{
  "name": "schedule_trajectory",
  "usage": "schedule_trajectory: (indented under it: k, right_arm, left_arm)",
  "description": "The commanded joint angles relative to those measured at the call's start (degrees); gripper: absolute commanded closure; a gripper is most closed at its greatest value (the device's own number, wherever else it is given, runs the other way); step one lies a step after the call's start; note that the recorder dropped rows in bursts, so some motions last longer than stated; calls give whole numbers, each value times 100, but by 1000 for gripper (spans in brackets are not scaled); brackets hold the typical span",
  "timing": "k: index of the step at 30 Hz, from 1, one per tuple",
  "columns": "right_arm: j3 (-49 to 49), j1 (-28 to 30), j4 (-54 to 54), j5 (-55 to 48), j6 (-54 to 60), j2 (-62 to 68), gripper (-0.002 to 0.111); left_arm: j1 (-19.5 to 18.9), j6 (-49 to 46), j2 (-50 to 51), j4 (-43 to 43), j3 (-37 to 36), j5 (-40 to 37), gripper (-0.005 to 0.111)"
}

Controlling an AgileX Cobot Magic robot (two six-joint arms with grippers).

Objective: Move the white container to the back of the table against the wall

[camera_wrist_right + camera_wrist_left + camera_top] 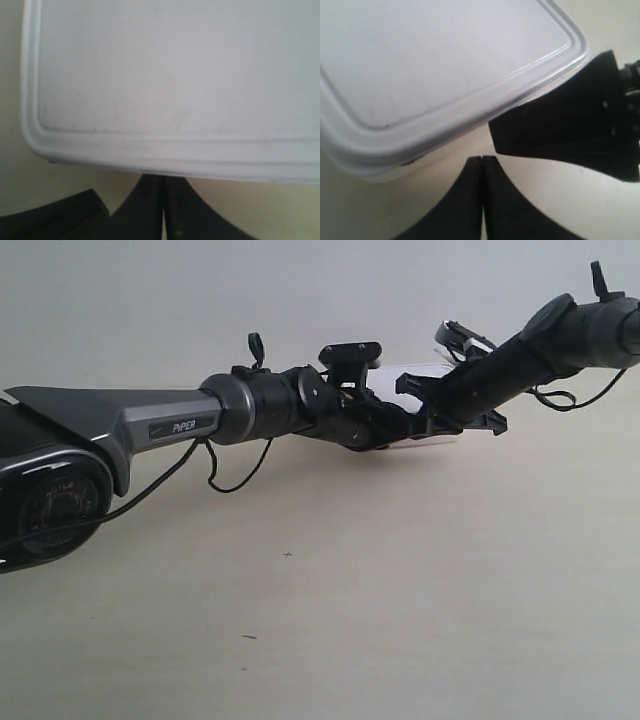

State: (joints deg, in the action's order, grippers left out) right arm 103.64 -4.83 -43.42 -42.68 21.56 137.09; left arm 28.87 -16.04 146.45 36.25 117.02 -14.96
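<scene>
Left gripper (482,160) and right gripper (163,180), both pinched closed and empty, butt the white container (445,60) at the table's (400,590) one o'clock, blunt pushers likely aimed at the wall (300,300).

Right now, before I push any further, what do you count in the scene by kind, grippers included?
white container: 1
Grippers: 2, the left gripper and the right gripper, both closed at the container's edge
Total: 3
</scene>
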Motion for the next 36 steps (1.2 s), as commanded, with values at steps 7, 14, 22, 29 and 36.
schedule_trajectory:
  k: [7,14,22,29,36]
  right_arm:
    - [807,18,55,105,-300,485,108]
    - [1280,18,-84,92,-430,818,108]
    - [1346,18,-148,232,-523,866,108]
    - [1441,18,-148,228,-523,866,108]
    - [1451,18,-148,503,-523,874,108]
  left_arm:
    - [-149,-31,14,-70,38,-221,107]
    - [-198,-31,14,-121,38,-261,107]
    - [-222,127,14,-97,38,187,107]
    - [-222,142,26,-97,38,211,107]
    - [-222,129,3,-120,38,34,107]
